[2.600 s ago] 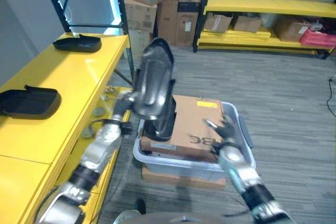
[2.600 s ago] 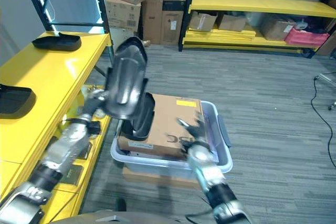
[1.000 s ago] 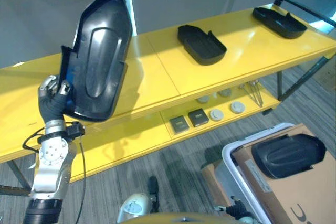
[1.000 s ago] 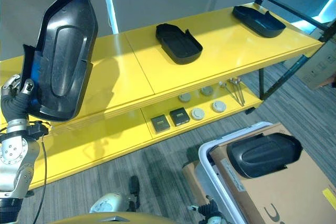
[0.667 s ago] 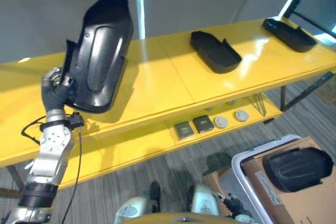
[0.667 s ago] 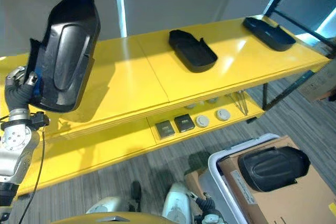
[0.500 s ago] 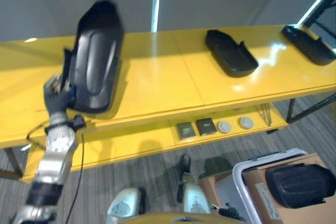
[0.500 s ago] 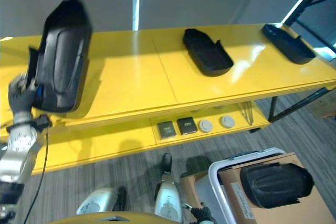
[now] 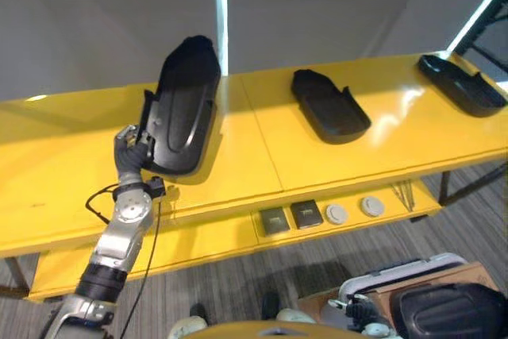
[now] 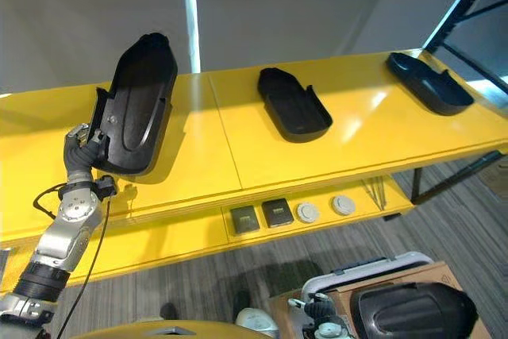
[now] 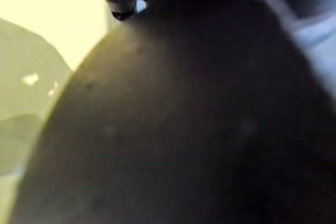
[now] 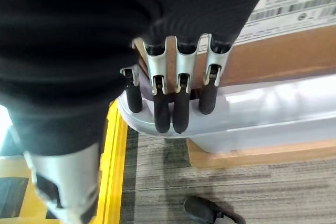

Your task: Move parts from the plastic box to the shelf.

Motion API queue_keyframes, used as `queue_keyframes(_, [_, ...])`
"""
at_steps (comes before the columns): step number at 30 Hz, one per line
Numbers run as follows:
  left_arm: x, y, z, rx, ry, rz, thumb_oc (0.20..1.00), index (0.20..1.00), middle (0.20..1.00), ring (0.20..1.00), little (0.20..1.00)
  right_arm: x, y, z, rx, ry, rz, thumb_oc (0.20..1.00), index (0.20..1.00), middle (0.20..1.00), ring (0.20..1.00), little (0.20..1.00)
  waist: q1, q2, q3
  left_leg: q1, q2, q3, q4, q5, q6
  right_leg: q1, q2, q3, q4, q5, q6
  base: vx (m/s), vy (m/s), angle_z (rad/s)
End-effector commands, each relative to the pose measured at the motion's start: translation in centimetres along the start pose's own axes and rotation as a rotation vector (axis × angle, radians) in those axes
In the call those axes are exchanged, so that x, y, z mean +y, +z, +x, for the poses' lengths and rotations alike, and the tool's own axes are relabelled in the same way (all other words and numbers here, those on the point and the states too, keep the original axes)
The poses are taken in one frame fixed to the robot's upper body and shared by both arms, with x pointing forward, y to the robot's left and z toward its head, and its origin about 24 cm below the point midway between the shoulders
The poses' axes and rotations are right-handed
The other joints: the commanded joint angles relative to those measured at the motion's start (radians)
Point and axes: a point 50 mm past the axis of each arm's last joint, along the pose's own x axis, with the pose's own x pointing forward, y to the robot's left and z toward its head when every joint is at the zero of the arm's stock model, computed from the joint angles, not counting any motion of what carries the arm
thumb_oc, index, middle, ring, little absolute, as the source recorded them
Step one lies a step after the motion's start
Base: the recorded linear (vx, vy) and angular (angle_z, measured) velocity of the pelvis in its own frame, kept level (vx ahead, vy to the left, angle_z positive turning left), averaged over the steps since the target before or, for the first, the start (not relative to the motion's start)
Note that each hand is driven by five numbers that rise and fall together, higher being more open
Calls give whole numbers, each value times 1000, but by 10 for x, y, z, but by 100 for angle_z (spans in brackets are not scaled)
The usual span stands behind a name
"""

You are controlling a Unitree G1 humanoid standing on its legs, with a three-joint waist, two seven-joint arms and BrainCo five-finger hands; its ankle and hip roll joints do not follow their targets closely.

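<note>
My left hand (image 9: 129,148) is shut on the lower edge of a long black moulded part (image 9: 181,105). It holds the part tilted up over the yellow shelf top (image 9: 238,156), left of middle. The part's low end is clear of the shelf. The same dark part (image 11: 184,129) shows close up in the left wrist view. Two more black parts (image 9: 329,105) (image 9: 461,83) lie on the shelf to the right. Another black part (image 10: 409,311) rests on cardboard in the white plastic box (image 10: 373,267) at the lower right. My right hand (image 12: 168,103) hangs open beside the box rim (image 12: 252,114).
A lower yellow shelf holds two small dark square pieces (image 9: 275,220) and two pale round discs (image 9: 337,213). A grey wall with a bright vertical strip (image 9: 221,13) stands behind the shelf. Grey carpet floor (image 10: 198,291) lies between the shelf and the box.
The camera has swung further from the box toward the shelf. My left hand has carried the black part forward, over the shelf top. The right hand stays down by the box.
</note>
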Motion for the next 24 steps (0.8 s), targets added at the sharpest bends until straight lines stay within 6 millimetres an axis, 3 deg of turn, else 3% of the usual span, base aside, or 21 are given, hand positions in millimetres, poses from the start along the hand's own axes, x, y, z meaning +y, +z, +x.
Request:
queue_keyframes(1, [3, 15, 24, -42, 138, 47, 200, 200, 200, 200, 200, 5, -21, -6, 63, 40, -81, 1000, 1000, 1000, 1000, 1000, -7, 19, -36, -32, 60, -17, -10, -25, -16, -28, -67, 2, 71, -82, 103, 59, 15, -11])
queue_keyframes(2, [5, -4, 28, 53, 210, 100, 200, 200, 200, 200, 200, 8, -19, -6, 52, 63, -110, 1000, 1000, 1000, 1000, 1000, -22, 24, -43, -25, 60, -5, -14, -26, -17, -25, -65, 13, 63, -82, 105, 52, 11, -10])
queue_keyframes(6, [10, -25, 31, 156, 274, 149, 200, 200, 200, 200, 200, 12, -17, -7, 40, 82, -166, 1000, 1000, 1000, 1000, 1000, -38, 27, -48, -20, 59, 6, -14, -30, -16, -23, -66, 25, 56, -82, 107, 11, 0, -12])
queue_keyframes(8, [16, -45, 32, 256, 326, 198, 200, 200, 200, 200, 200, 13, -20, -7, 48, 89, -196, 1000, 1000, 1000, 1000, 1000, -51, 30, -51, -14, 59, 18, -10, -33, -15, -18, -66, 35, 52, -84, 108, 7, -17, -12])
queue_keyframes(15, [16, -72, 24, 383, 350, 289, 200, 200, 200, 200, 200, 16, -23, -8, 43, 105, -218, 1000, 1000, 1000, 1000, 1000, -67, 34, -54, -4, 60, 32, -10, -39, -14, -9, -63, 51, 37, -83, 109, 3, -22, -5])
queue_keyframes(24, [17, -91, 16, 463, 370, 349, 200, 200, 200, 200, 200, 21, -22, -9, 35, 121, -245, 1000, 1000, 1000, 1000, 1000, -81, 34, -57, 6, 61, 46, -14, -44, -15, 3, -59, 59, 22, -84, 108, 4, -9, -4])
